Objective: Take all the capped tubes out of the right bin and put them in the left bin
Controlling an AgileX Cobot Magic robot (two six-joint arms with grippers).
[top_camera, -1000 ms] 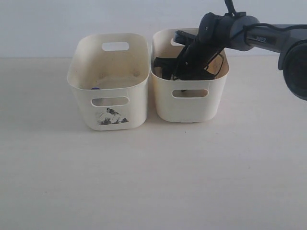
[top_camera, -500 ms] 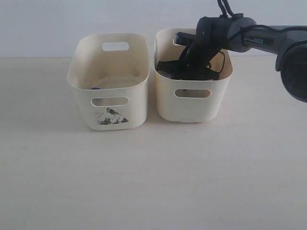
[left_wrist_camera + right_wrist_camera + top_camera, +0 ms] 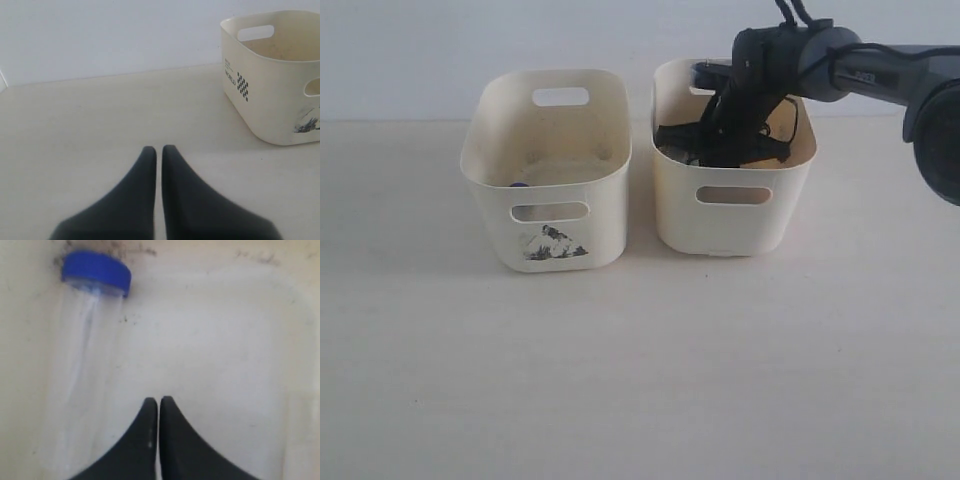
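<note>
Down inside the right bin (image 3: 734, 230), right claw (image 3: 158, 402) pressed together on nothing.
Blue-capped tube (image 3: 90, 340) lies beside it; left claw (image 3: 158, 150) also together above the bench (image 3: 75, 125).

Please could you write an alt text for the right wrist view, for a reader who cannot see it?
The right tool is shut with nothing between its tips, down inside the cream right bin. A clear blue-capped tube lies on the bin floor beside the tool, apart from it and not held.
</note>
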